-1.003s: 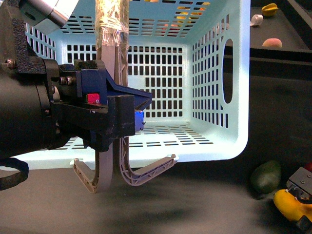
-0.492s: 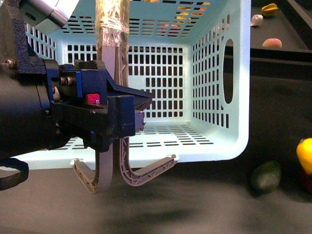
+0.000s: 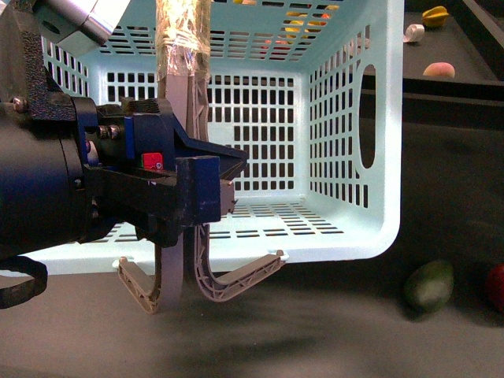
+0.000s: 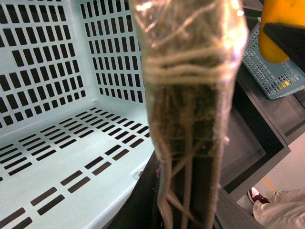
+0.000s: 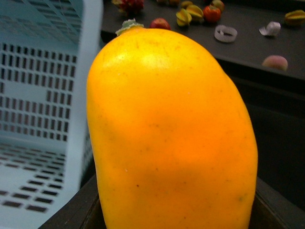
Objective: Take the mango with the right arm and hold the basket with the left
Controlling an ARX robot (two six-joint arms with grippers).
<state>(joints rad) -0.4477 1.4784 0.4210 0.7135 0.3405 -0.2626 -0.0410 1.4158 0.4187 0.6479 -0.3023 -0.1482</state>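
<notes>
Filling almost the whole right wrist view, the mango stood directly ahead of the right gripper, its long axis running straight out from the gripper and its stem end farthest away. Only dark edges of the gripper showed beside the fruit's near end. From that, and from the fruit hanging clear of the desk in the left wrist view, I judged the right gripper to be closed on the mango. The front view did not show the mango at all. The basket lay just beside the held fruit, on the robot's left of the right gripper, with its open mouth and slotted floor in plain sight. So the coming move looked to turn on carrying the mango sideways over the near rim. The left gripper was clamped around both swing handles below the tape-wrapped handle section, holding the basket. It was the farther of the two from the fruit. A green fruit and a red fruit lay on the desk, apart from the basket.
</notes>
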